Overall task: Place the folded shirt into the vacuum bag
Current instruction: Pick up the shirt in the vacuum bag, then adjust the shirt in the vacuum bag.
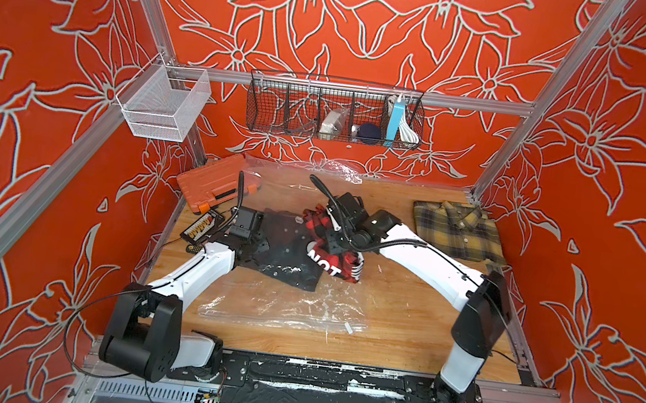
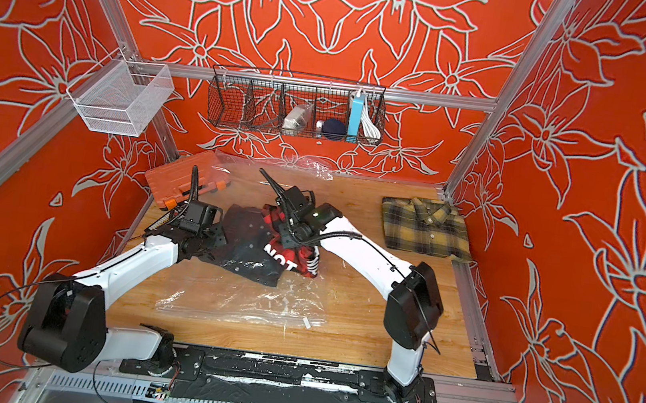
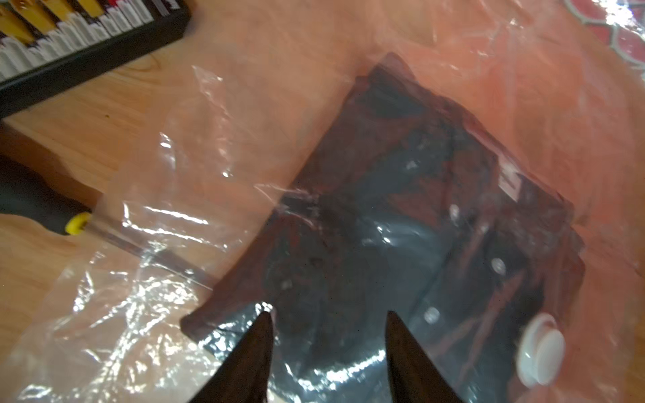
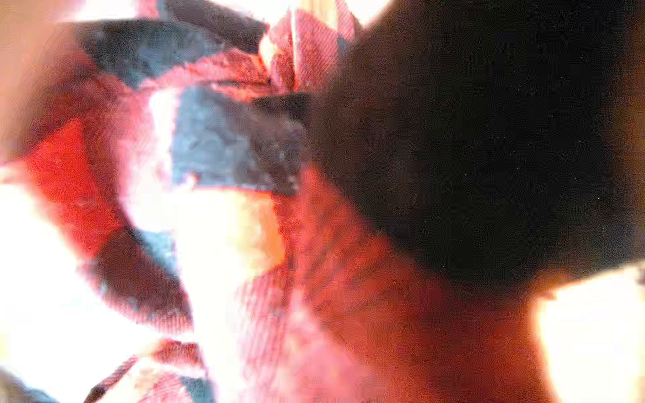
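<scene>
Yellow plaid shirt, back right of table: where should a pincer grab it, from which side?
Take the yellow plaid shirt by its side edge facing the middle of the table, probably sliding in low from there. It lies flat, folded, collar toward the back; its other side sits close to the side wall, leaving little room.
</scene>
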